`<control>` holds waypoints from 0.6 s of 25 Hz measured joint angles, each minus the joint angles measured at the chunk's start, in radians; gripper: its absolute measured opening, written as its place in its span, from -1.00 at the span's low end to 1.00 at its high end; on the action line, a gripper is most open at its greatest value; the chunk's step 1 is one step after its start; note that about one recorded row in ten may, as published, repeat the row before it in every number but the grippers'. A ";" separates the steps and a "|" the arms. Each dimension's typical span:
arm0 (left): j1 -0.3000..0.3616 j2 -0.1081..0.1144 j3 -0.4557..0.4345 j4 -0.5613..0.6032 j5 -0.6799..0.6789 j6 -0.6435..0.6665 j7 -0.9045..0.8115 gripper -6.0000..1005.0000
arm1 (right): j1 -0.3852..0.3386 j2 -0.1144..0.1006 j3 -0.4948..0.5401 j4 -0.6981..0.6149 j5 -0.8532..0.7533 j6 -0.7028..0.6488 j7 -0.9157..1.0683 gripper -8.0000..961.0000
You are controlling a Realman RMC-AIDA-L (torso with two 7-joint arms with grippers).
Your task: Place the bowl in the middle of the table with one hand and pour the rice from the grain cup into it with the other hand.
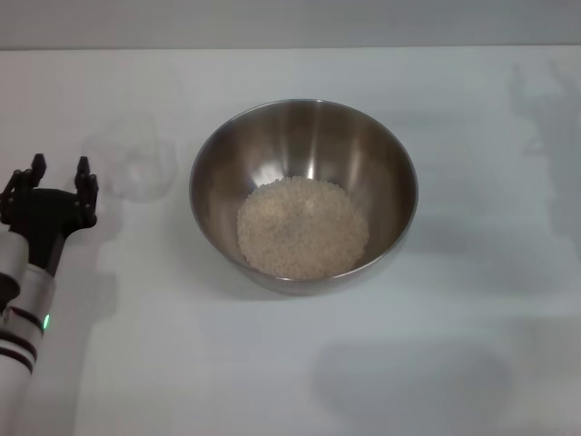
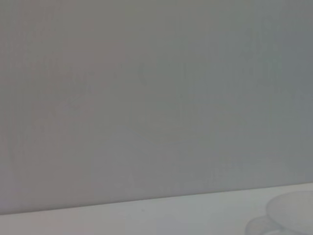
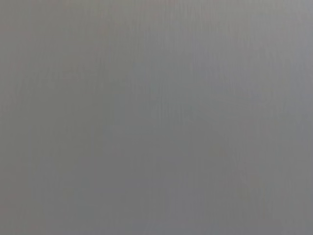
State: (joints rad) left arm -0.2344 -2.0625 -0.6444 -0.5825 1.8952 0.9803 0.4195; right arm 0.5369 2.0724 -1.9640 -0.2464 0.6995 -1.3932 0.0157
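Bowl [image 1: 303,193] sits centre of the head frame on the desk [image 1: 472,363], w/ the rice [image 1: 302,227] heaped in its lower-front part. Grain cup [image 1: 136,163] stands upright at left-centre, just left of the bowl but not touching, looks empty – so pour seems done & cup set down.

Left hand [image 1: 60,174] is at the far left edge, fingers apart w/ nothing between them, just left of the cup and clear of it. In the left wrist view the cup [image 2: 288,215] shows only at the lower right corner, faint against the desk. Right hand isn't in view anywhere; right wrist view is blank grey, tells nothing.

What could go wrong from here, as I judge it:
- cup is light, clear plastic & close to the open fingers; any sideways swing of the left arm toward frame centre could clip it, tip it or slide it into the bowl
- cup barely stands out vs the white desk, easy to misjudge its edge
- bowl is round-bottomed & shiny; a knock on the rim could rock it and shed grains
- right arm unseen, so a return path over the bowl can't be ruled out
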 joint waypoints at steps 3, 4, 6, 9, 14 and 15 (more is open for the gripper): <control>0.015 0.000 0.001 -0.004 0.000 0.015 -0.003 0.02 | 0.000 0.000 0.002 0.001 0.000 0.000 -0.001 0.10; 0.015 0.000 0.001 -0.004 0.000 0.015 -0.003 0.02 | 0.000 0.000 0.002 0.001 0.000 0.000 -0.001 0.10; 0.024 0.000 0.004 -0.007 0.001 0.024 -0.008 0.02 | 0.001 0.000 0.002 0.002 0.000 -0.002 -0.001 0.10; 0.094 -0.004 0.024 -0.018 0.056 0.167 -0.064 0.02 | 0.002 0.001 -0.002 0.002 0.000 0.000 0.001 0.10; 0.120 -0.008 0.040 0.007 0.095 0.370 -0.169 0.02 | -0.004 0.008 -0.024 0.002 0.000 0.003 -0.001 0.10; 0.119 -0.008 0.044 0.019 0.095 0.402 -0.195 0.02 | -0.007 0.009 -0.025 0.003 0.000 0.004 -0.001 0.10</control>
State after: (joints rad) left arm -0.1157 -2.0709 -0.6002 -0.5632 1.9902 1.3827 0.2248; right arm 0.5297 2.0813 -1.9891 -0.2437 0.6994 -1.3896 0.0149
